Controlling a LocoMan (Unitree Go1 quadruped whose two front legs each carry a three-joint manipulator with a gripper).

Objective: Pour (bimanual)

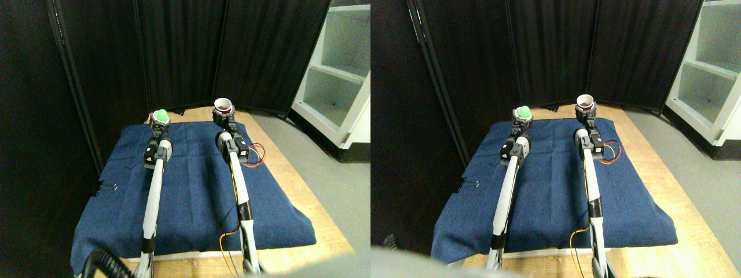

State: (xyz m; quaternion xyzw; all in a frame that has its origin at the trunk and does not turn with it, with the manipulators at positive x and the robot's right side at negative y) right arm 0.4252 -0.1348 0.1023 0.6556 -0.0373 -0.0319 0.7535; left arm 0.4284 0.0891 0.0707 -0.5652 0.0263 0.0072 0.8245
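Note:
A small cup holding a green ball (161,114) is held up over the far left of the blue cloth (191,185). My left gripper (158,126) is right at this cup, around its lower part. A white cup with a dark red inside (223,105) is held up at the far right of the cloth. My right gripper (224,120) is at that cup's base. Both cups look upright. The grippers are small and dark, and the cups' lower parts are hidden behind them.
The blue cloth covers a wooden table (301,191). A black folding screen (191,52) stands close behind the cups. A white shelf unit (338,81) is at the right. Red and orange wires (256,155) loop beside the right arm. A black clip (107,187) holds the cloth's left edge.

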